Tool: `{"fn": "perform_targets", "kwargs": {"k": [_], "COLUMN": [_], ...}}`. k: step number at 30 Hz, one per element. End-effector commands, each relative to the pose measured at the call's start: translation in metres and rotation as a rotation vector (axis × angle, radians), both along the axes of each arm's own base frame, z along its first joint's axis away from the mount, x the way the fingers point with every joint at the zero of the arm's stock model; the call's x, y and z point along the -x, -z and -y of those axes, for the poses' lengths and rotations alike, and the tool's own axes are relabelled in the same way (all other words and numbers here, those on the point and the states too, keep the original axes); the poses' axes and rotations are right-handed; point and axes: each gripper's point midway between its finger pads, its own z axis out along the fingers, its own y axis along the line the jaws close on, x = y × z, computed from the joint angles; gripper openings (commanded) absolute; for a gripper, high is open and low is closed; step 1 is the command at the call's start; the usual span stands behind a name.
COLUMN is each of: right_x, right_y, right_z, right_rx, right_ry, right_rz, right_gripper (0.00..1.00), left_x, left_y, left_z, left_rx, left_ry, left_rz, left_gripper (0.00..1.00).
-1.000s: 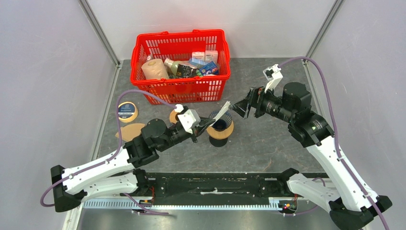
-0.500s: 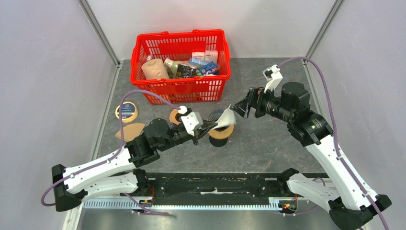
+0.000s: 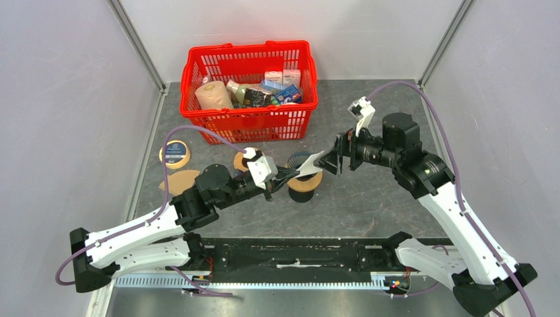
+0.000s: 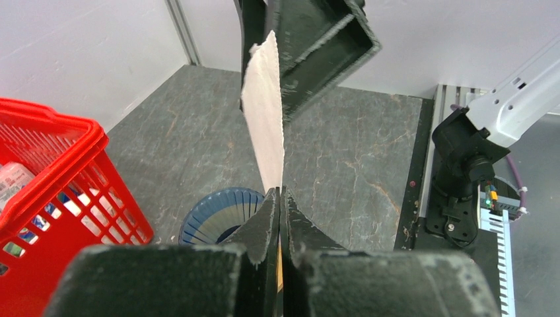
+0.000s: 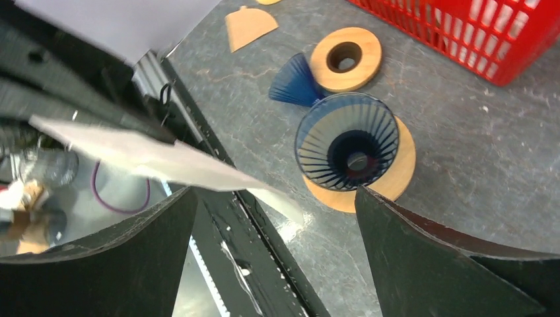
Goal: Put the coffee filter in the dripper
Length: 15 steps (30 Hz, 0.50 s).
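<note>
— Noticed anything big to start with?

— Saw the grey table first, then a red basket at its far side.

— And reaching in over it?

— Found the left gripper clenched on the lower tip of the coffee filter, both fingers pressed flat together on the paper. Found the right gripper released, with fingers spread wide to either side of the filter's upper edge. Could not tell from any view whether either of those fingers touched the paper.

— Saw the filter where, exactly?

— Up in the air, tilted, stretched between the two grippers just above and beside the dripper. Not seated in the cone mouth.

— Looked at the dripper itself?

— Stood upright near the middle of the table, with a dark blue ribbed mouth facing up and a tan wooden collar around it. Touched neither gripper.

— Spotted anything smaller?

— Counted four loose pieces between the dripper and the table's left side. Saw a tan wooden ring lying flat and a blue ribbed cone on its side just beside that ring. Farther out, found a brown fan-shaped paper piece and a round yellow piece flat on the table.
</note>
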Motion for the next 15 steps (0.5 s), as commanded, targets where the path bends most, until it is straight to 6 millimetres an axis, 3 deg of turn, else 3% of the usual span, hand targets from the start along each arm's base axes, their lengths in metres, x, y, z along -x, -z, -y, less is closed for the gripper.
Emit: {"fn": "perform_targets", "kwargs": {"k": [1,6,11,15], "right_x": [0.031,0.036,0.056,0.062], "right_y": [-0.014,-0.018,-0.022,-0.024], "right_z": [0.002,0.005,-0.006,-0.009], "right_rx": [0.002,0.015,-0.03,-0.049], "right_ry": [-0.187,-0.231,-0.387,-0.443], "right_rz": [0.223,0.324,0.35,0.336], "right_gripper": [0.97,0.97,0.92,0.68], "left_x": [0.014,0.026,0.032,0.033], "left_y": [-0.017,-0.013,-0.012,-0.011], "left_z": [0.003,0.011,0.012,0.012], "left_rx": [0.016,-0.022,-0.034,-0.044], "left_ry": [0.089,0.197,0.264,0.276], "left_rz": [0.051,0.04,0.032,0.03], "left_gripper": [0.02,0.02,0.02,0.02]}}
